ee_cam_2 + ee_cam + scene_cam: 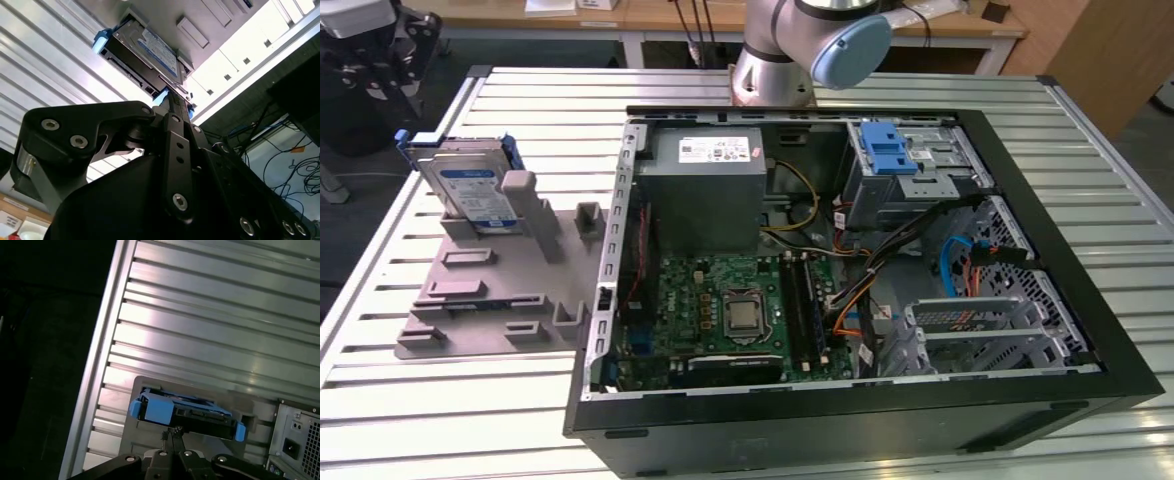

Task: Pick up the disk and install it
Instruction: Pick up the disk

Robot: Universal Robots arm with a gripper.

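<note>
The step in hand looks like the reach for the disk (pixel 464 185), which stands on edge, leaning slightly, in a slot of the grey holder (pixel 494 290) on the table (pixel 454 420), off to the exterior view's left of the open computer case (pixel 854 260) and apart from it. To do this well, the hand (pixel 172 432) should probably line up square with the disk's upper edge, so that it closes across the thin faces or the blue carrier (pixel 150 410) rather than at a corner. It should also come straight along the slot's direction, since a skewed pull could jam the drive against the holder's walls or tip it over. The label side is smooth metal and may slip, so a grip low enough to get real purchase seems wise. In the first wrist view the hand's tips sit drawn together with no gap between them, pointing at the middle of the disk's upper edge. It has nothing in its grasp, and whether the tips touch the carrier cannot be told.
</note>
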